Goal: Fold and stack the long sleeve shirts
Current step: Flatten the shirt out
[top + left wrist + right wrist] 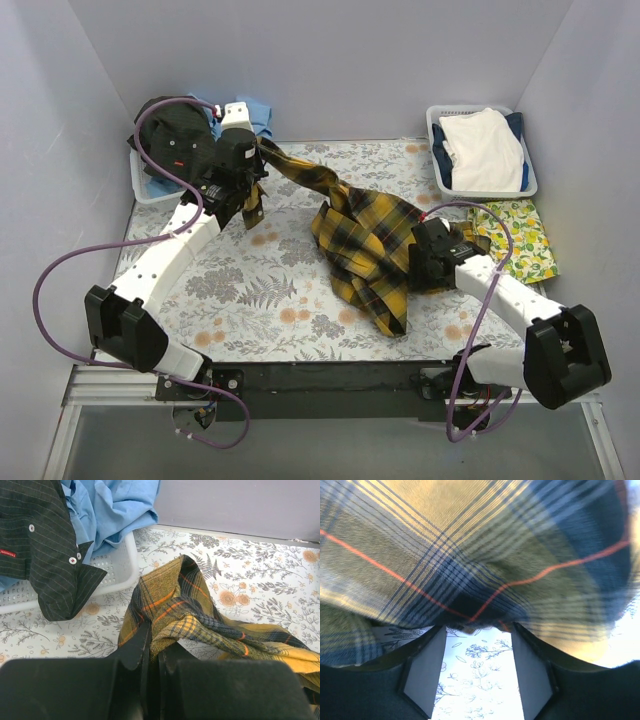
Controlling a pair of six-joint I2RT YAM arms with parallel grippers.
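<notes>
A yellow-and-black plaid shirt (365,250) with thin red lines lies crumpled on the flowered table cover (250,290). One part of it stretches up to the back left. There my left gripper (260,150) is shut on a fold of the plaid shirt (180,605), which is pinched between the jaws of the left gripper (155,640). My right gripper (418,255) sits at the shirt's right edge. In the right wrist view its pads (427,665) stand apart with table cover showing between them. The plaid cloth (470,555) lies just beyond the tips of the right gripper (477,640).
A white basket (150,190) at the back left holds a dark striped shirt (175,130) and a light blue shirt (255,110). Another basket (487,190) at the back right holds white cloth (485,150). A lemon-print cloth (520,240) lies in front of it.
</notes>
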